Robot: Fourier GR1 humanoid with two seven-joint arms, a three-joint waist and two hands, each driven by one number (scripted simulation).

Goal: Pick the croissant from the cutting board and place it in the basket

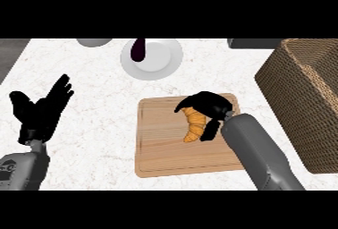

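A golden croissant (194,126) lies on the wooden cutting board (158,147), near the board's upper right part. My right hand (210,105) is over it, fingers curled round the croissant's top end and thumb down its right side. The woven basket (297,76) stands at the right edge of the counter, to the right of the board. My left hand (41,112) rests open at the left, fingers up, apart from everything.
A white plate (162,60) with a dark purple item (138,50) on it sits beyond the board. A grey round object (94,42) and a dark object (254,43) show at the far edge. The counter is white marble.
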